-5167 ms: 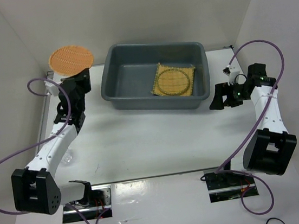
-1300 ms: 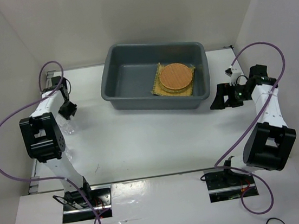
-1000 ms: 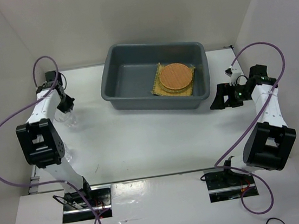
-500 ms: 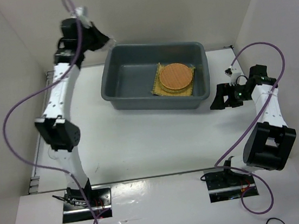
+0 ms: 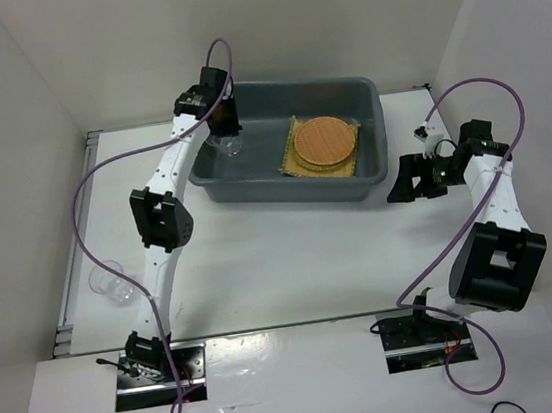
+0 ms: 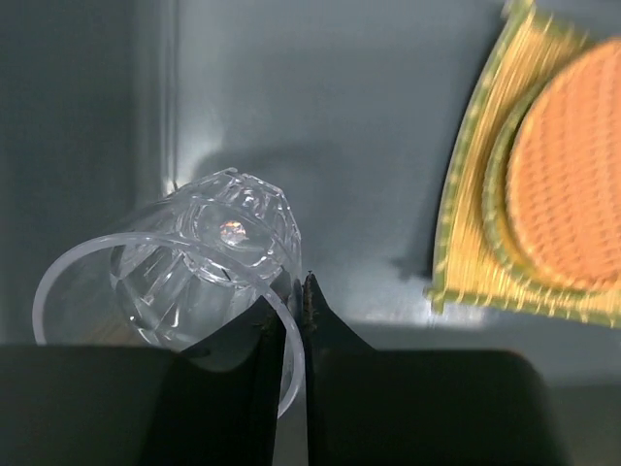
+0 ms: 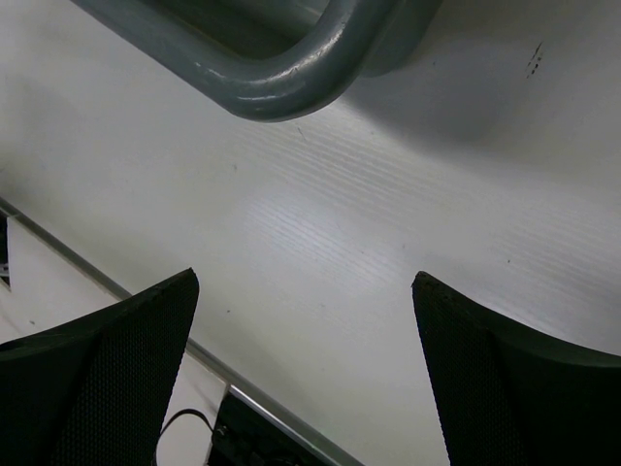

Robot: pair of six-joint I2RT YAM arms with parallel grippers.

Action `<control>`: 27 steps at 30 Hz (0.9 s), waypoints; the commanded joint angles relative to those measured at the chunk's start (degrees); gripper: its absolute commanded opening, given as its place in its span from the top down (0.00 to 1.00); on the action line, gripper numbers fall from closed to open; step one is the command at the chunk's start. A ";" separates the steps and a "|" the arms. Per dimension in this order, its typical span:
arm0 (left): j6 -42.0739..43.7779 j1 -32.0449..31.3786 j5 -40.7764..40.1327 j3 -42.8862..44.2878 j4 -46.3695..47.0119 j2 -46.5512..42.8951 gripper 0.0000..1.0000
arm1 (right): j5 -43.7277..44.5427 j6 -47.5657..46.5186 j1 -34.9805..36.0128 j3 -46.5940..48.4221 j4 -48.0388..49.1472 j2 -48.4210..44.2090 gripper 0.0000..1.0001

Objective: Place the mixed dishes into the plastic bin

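The grey-blue plastic bin [image 5: 279, 188] stands at the back middle. In it lies the yellow woven mat [image 5: 296, 164], with the straw-coloured disc's rim [image 6: 497, 184] and the orange-brown disc [image 5: 325, 140] stacked on top. My left gripper [image 5: 226, 132] is shut on the rim of a clear glass cup [image 6: 199, 257] and holds it tilted over the bin's bare left floor [image 6: 330, 116]. The mat [image 6: 466, 233] lies to its right. A second glass cup [image 5: 110, 281] stands on the table at the left. My right gripper [image 5: 409, 182] is open and empty, right of the bin.
The bin's rolled corner rim [image 7: 281, 83] shows above my right fingers, with white table [image 7: 320, 252] below them. White walls close in the left, back and right sides. A metal rail [image 5: 75, 251] runs along the table's left edge.
My left arm has swung from the back-left corner to over the bin's left half, carrying the glass cup. The right arm has not moved.
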 commanded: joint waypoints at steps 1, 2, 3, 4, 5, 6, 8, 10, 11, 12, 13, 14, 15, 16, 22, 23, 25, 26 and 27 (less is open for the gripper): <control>-0.07 -1.69 -3.34 6.73 -0.29 3.08 0.83 | -1.33 -0.95 -0.39 -0.30 0.70 -1.70 0.05; -0.60 -2.30 -3.34 7.70 -0.30 3.79 0.79 | -1.33 -0.95 -0.39 -0.30 0.70 -1.70 0.05; -0.60 -2.31 -3.34 8.93 -0.99 4.75 0.70 | -1.33 -0.95 -0.39 -0.30 0.70 -1.70 0.05; -0.60 -2.31 -3.34 12.68 -2.31 6.76 0.66 | -1.33 -0.95 -0.39 -0.30 0.18 -1.70 0.05; -0.60 -2.92 -2.82 15.15 -3.19 7.83 0.62 | -1.33 -0.95 -0.39 -0.30 0.18 -1.70 0.05; -0.60 -2.93 -2.82 17.88 -4.16 9.06 0.59 | -1.33 -0.95 -0.39 -0.30 0.18 -1.70 0.05; -1.13 -2.93 -2.82 27.07 -7.76 13.01 0.52 | -1.33 -0.95 -0.39 -0.30 0.18 -1.70 0.05; -1.13 -2.93 -2.82 27.67 -9.00 13.47 0.47 | -1.33 -0.95 -0.39 -0.30 0.18 -1.70 0.05; -1.13 -2.93 -2.82 27.66 -9.61 13.46 0.44 | -1.33 -0.95 -0.39 -0.30 0.18 -1.70 0.05; -1.74 -2.93 -4.04 29.23 -10.22 13.46 0.42 | -1.33 -0.95 -0.39 -0.30 0.18 -1.70 0.05; -1.74 -2.93 -7.70 28.72 -11.01 11.38 0.41 | -1.33 -0.95 -0.39 -0.30 0.18 -1.70 0.05; -2.27 -2.93 -10.17 28.71 -11.54 10.14 0.41 | -1.33 -0.95 -0.39 -0.30 0.18 -1.70 0.05; -2.27 -3.62 -12.72 28.71 -11.55 8.91 0.41 | -1.33 -0.95 -0.39 -0.30 0.18 -1.70 0.05; -2.97 -3.63 -17.36 28.71 -12.24 6.20 0.41 | -1.33 -0.95 -0.39 -0.30 0.18 -1.17 0.05; -4.91 -1.26 -19.97 28.71 -14.10 1.42 0.32 | -1.33 -0.95 -0.39 -0.30 0.70 -0.03 0.05; -4.30 -0.65 -17.78 28.71 -14.10 1.42 0.32 | -1.33 -0.95 -0.39 -0.30 0.70 0.67 0.05; -3.77 -0.64 -14.70 28.71 -14.10 3.44 0.29 | -1.33 -0.95 -0.39 -0.30 0.70 1.20 0.05; -3.76 -0.64 -10.33 28.71 -14.10 4.23 0.26 | -1.33 -0.95 -0.39 -0.30 0.70 1.20 0.05; -3.24 -0.64 -8.55 28.71 -14.10 5.63 0.26 | -1.33 -0.95 -0.39 -0.30 0.70 1.20 0.05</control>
